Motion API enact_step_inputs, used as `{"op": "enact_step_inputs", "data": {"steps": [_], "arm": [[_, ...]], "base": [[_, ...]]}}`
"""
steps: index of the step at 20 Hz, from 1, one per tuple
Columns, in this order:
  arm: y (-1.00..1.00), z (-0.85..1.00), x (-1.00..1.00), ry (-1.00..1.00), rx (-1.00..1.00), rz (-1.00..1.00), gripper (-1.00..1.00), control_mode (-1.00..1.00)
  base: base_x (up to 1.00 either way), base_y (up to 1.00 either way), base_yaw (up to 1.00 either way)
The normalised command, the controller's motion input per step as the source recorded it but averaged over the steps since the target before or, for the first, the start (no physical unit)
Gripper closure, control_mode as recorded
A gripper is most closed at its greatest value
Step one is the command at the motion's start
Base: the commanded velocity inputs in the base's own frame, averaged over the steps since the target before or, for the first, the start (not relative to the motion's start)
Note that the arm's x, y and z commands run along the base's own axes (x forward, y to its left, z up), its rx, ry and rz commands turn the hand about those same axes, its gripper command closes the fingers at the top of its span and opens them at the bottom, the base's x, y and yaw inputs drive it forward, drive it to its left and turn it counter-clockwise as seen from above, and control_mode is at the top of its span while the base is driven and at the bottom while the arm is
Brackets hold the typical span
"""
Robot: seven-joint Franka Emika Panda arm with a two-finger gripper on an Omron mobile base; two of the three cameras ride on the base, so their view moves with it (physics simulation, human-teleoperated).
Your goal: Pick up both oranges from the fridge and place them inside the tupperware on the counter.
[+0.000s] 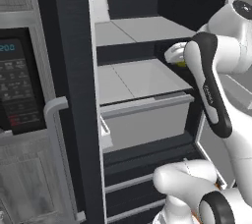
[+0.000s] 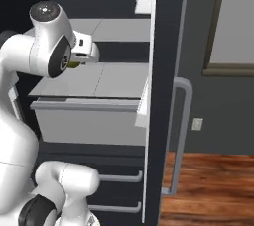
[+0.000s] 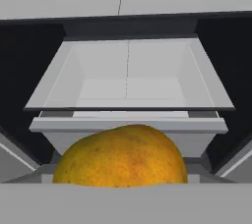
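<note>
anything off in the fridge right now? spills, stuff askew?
Nothing stands out. The fridge shelves and grey drawer bin sit level, no spills. An orange sits close in front of the hand camera; the gripper holds it.

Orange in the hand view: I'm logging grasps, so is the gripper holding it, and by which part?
Yes, between the fingertips. The orange sits right at the gripper in front of the fridge.
</note>
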Motion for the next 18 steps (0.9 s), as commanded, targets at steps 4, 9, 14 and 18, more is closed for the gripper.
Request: {"op": "enact_step_inputs", "data": {"steps": [4, 9, 14, 18], "arm": [[0.0, 0.0, 0.0, 0.0, 0.0, 0.0, 1.0, 1.0], [0.0, 0.0, 0.0, 0.0, 0.0, 0.0, 1.0, 1.0], [0.0, 0.0, 0.0, 0.0, 0.0, 0.0, 1.0, 1.0], [0.0, 0.0, 0.0, 0.0, 0.0, 0.0, 1.0, 1.0]], "base": [[-0.69, 0.0, 0.0], [-0.99, -0.37, 0.0], [-0.62, -0.48, 0.15], [-0.27, -0.56, 0.32]]}}
